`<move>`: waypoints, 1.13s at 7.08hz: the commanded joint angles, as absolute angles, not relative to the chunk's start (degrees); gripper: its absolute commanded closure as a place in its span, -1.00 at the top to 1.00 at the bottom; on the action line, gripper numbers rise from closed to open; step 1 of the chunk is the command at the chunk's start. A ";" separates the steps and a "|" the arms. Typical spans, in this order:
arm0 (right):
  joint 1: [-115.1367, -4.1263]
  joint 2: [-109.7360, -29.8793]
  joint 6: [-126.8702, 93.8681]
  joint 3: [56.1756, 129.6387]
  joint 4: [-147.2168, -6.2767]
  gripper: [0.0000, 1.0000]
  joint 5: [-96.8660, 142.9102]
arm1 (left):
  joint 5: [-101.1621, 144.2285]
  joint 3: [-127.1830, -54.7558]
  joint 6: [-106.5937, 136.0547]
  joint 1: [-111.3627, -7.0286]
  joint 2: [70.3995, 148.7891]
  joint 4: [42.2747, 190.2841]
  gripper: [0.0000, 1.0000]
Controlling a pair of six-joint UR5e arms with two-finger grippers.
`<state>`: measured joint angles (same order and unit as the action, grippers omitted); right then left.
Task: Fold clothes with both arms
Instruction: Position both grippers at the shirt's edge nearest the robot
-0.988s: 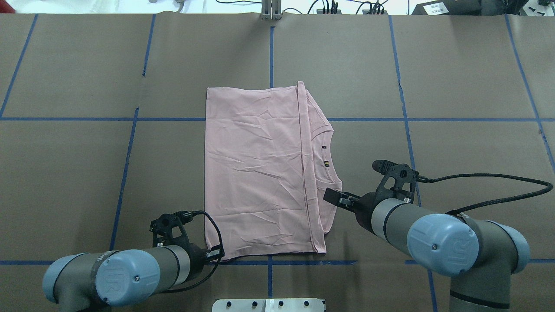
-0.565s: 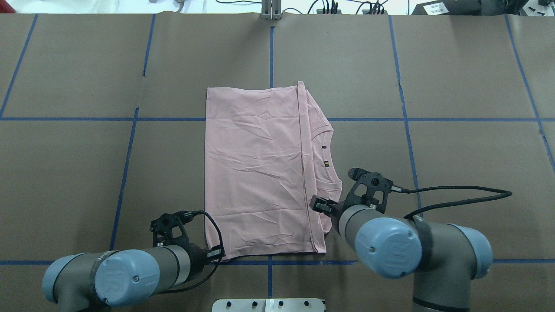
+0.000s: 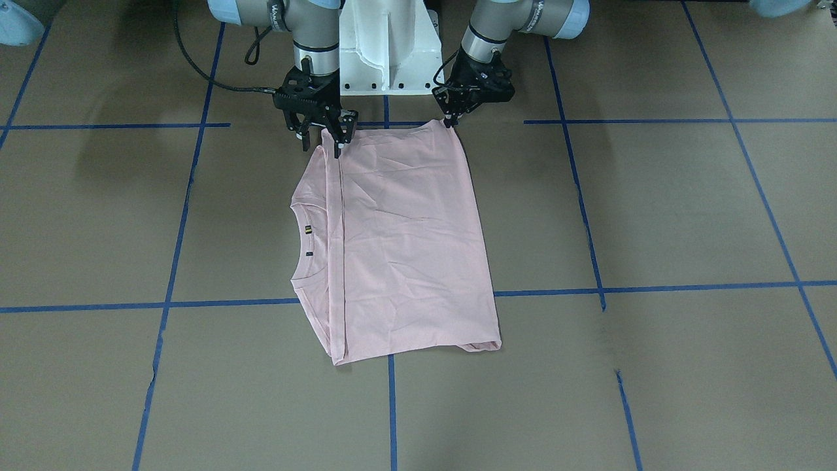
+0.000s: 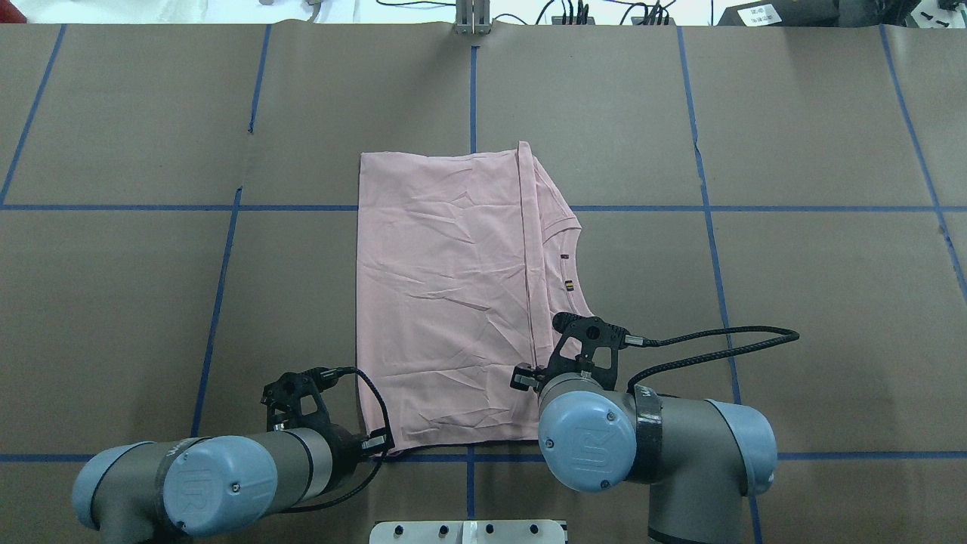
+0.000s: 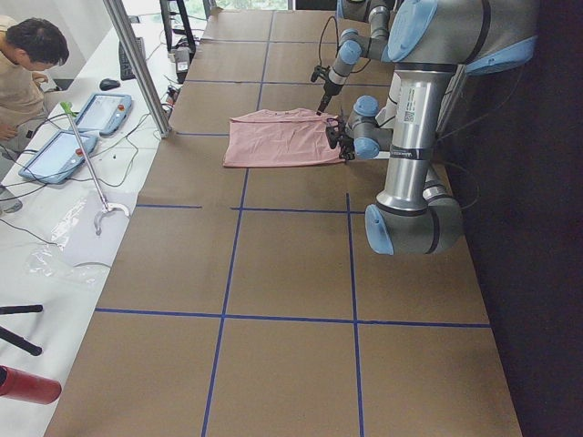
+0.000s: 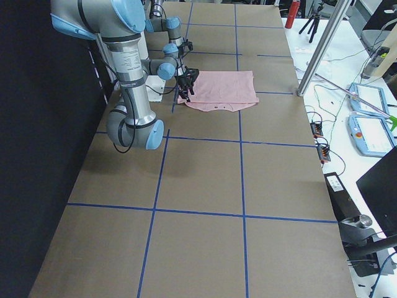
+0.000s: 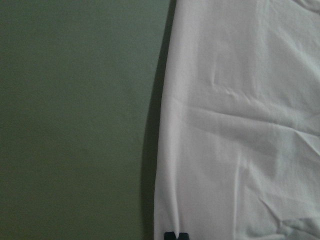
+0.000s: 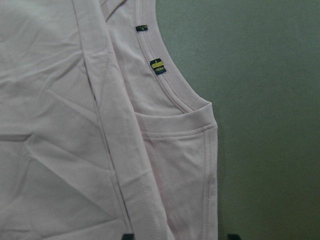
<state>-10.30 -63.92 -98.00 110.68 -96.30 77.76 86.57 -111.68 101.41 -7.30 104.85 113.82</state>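
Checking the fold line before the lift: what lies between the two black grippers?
Only the robot-side edge of the light pink short-sleeved t-shirt runs between the left gripper and the right gripper, as the front-facing view shows.

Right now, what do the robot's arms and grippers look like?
The left arm and right arm are silver-grey tubes with round pale blue joint caps embossed UR, and black cables run to the wrists. The left gripper and right gripper are black, each with two slim fingers.
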 commanded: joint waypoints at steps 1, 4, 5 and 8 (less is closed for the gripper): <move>-9.15 -64.07 -95.63 110.30 -96.07 0.37 77.78 | 86.57 -111.71 101.43 -7.29 104.85 113.82 -1.00; -7.74 -64.34 -96.41 110.13 -95.98 0.32 77.70 | 86.57 -111.80 101.43 -7.29 104.85 113.91 -1.00; -7.73 -64.25 -96.42 109.69 -95.89 0.25 77.61 | 86.57 -111.80 101.43 -7.29 104.85 113.82 -1.00; -7.73 -64.25 -96.59 109.08 -95.80 0.18 77.52 | 86.57 -111.80 101.43 -7.29 104.85 113.91 -1.00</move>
<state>-7.74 -64.27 -96.55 109.46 -95.85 77.55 86.57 -111.79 101.43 -7.29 104.85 113.90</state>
